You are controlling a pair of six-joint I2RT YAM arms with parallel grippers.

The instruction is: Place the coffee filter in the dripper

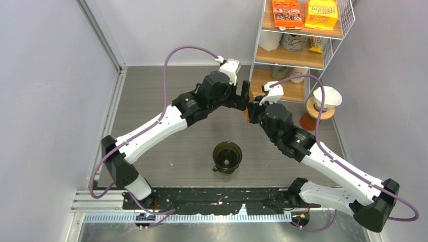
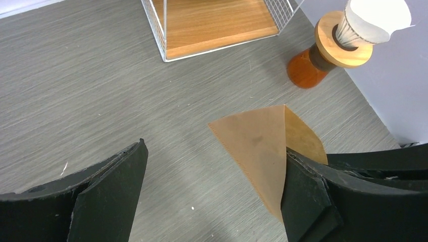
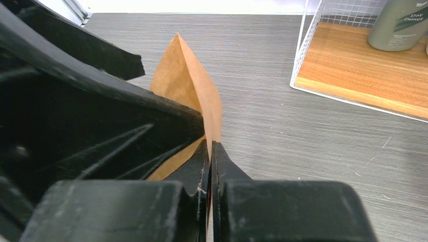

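Note:
My right gripper (image 3: 210,146) is shut on the lower edge of the brown paper coffee filter (image 3: 186,83), holding it upright above the table. My left gripper (image 2: 216,148) is open around that filter (image 2: 260,146). Its right finger (image 2: 308,196) touches the filter and appears to sit between the two paper layers; the left finger (image 2: 108,194) stands well clear. From above, both grippers (image 1: 244,100) (image 1: 251,109) meet at mid-table near the rack. The dripper (image 1: 227,157), dark, glassy and empty, stands on the table in front of them, nearer the arm bases.
A white wire rack (image 1: 298,50) with wooden shelves, boxes and jars stands at the back right, close behind the grippers. An orange-based wooden stand holding white filters (image 1: 323,101) is beside it by the right wall. A green bottle (image 3: 398,22) sits on the lowest shelf.

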